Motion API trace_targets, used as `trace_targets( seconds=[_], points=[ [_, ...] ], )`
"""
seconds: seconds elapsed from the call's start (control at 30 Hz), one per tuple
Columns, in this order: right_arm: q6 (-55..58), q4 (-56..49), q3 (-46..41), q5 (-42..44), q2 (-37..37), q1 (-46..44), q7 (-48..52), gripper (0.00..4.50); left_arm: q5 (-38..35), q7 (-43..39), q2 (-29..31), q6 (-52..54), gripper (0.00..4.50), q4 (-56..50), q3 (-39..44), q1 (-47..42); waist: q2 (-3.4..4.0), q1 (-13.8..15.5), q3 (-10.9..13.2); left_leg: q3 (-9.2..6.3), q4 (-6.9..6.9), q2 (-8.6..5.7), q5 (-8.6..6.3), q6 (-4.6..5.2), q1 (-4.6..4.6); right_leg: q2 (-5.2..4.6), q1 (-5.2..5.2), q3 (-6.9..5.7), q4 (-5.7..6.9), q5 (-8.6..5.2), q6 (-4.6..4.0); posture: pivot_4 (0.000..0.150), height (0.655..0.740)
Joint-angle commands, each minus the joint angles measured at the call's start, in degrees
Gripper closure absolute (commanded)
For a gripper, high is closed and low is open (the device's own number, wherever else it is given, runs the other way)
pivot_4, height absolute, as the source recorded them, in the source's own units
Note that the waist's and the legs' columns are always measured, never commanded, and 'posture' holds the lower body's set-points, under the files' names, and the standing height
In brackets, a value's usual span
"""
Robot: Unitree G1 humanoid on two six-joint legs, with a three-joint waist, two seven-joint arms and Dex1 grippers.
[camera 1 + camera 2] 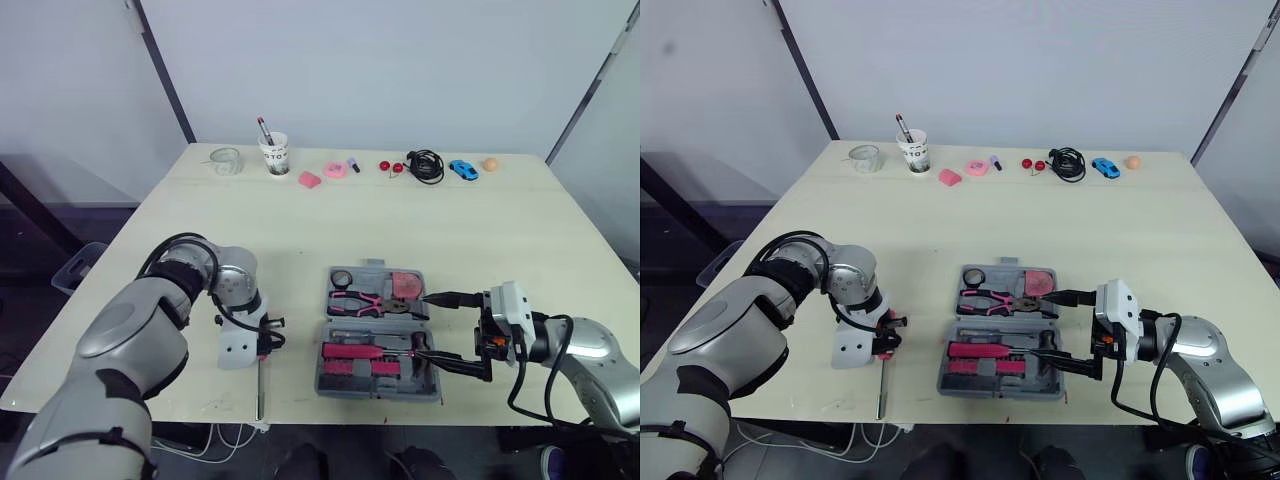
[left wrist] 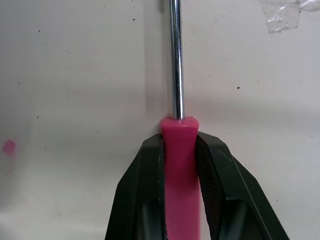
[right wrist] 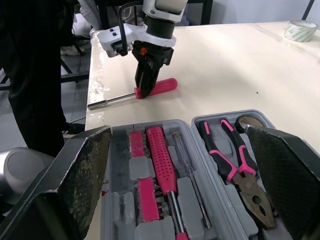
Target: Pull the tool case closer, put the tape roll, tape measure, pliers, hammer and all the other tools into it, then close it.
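Between the pinching fingers of the left hand sits the pink handle of a screwdriver. Its steel shaft lies flat on the worktop near the front edge, left of the open tool case. The step looks like fetching this tool; next it likely needs lifting and carrying to a free slot. The right hand is spread wide at the case's right side.

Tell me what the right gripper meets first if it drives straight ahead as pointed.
Probably the left arm; the right gripper points across the open tool case with fingers spread, pliers below.
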Motion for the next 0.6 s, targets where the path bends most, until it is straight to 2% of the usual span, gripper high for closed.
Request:
trace_targets(
  seconds=[0.03, 0.3, 0.37, 0.6],
  points=[
    [-0.47, -1.71, -0.44, 0.79, -0.29, 0.06, 0.68, 0.00, -1.72, -0.88, 1.28, 0.14, 4.07, -0.03, 1.13, -0.98, -0.01, -0.03, 0.00, 0.00, 0.00, 0.00, 0.00, 0.00, 0.00, 0.00, 0.00, 0.00, 0.00, 0.00, 0.00, 0.150, 0.7400],
    [0.13, -2.21, 0.02, 0.59, -0.08, -0.61, 0.87, 0.00, -10.50, -4.70, 5.07, 10.12, 4.09, -2.99, 7.86, 0.38, -0.04, -0.07, 0.02, -0.02, 0.00, 0.01, 0.00, 0.00, -0.01, 0.01, 0.00, -0.02, 0.01, 0.00, 0.01, 0.150, 0.7400],
    [0.25, -2.37, 0.06, 0.59, 0.04, -0.60, 0.67, 0.00, -13.40, -5.63, 7.64, 15.51, 4.09, -4.37, 11.45, 0.80, -0.04, -0.10, 0.02, -0.02, 0.00, 0.01, 0.00, 0.00, -0.02, 0.01, -0.01, -0.03, 0.02, 0.00, 0.01, 0.150, 0.7400],
    [-0.04, -1.79, 0.20, 0.55, 0.33, -0.88, 0.53, 0.00, -18.71, -4.22, 13.65, 29.33, 4.09, -14.11, 21.11, 6.82, -0.02, -0.23, 0.02, -0.03, 0.00, 0.04, 0.00, 0.00, -0.01, 0.02, -0.02, -0.06, 0.05, 0.00, 0.01, 0.150, 0.7400]
  ],
)
